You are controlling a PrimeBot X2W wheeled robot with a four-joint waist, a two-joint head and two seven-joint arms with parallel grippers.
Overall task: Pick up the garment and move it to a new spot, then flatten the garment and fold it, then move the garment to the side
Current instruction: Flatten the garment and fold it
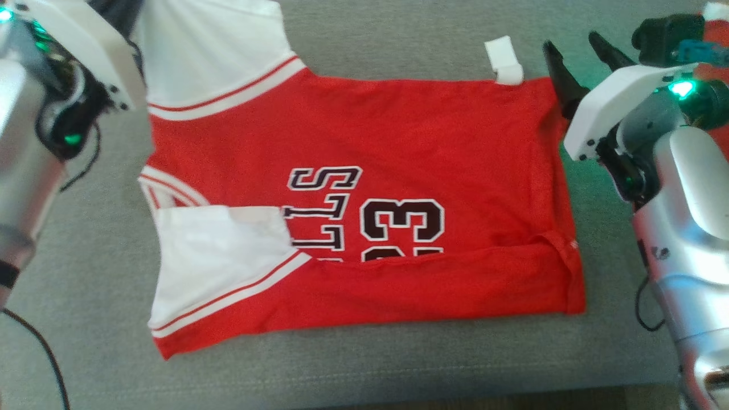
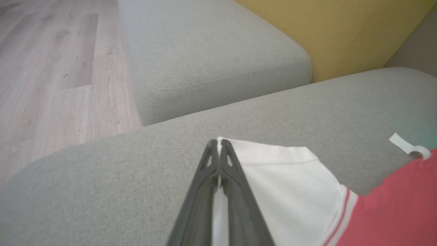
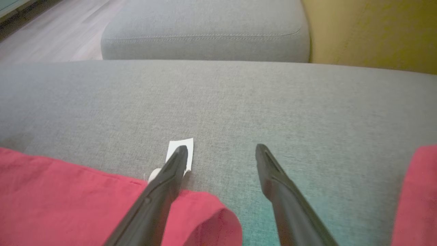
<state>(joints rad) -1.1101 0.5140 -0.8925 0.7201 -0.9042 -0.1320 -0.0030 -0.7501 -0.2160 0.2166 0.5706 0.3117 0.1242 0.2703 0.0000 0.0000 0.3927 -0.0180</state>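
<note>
The garment is a red jersey with white sleeves and dark lettering, spread on a grey couch cushion. Its near edge is folded up over the number. In the left wrist view my left gripper is shut on the edge of the far white sleeve, which rises at the head view's top left. My right gripper stands open at the jersey's far right corner. From the right wrist, the right gripper has one finger over the red hem and the white tag, the other over bare cushion.
A second grey cushion lies beyond the seat, with a yellow cushion beside it and wood floor to the side. Another piece of red cloth shows to the right of my right gripper. A dark cable hangs by my left arm.
</note>
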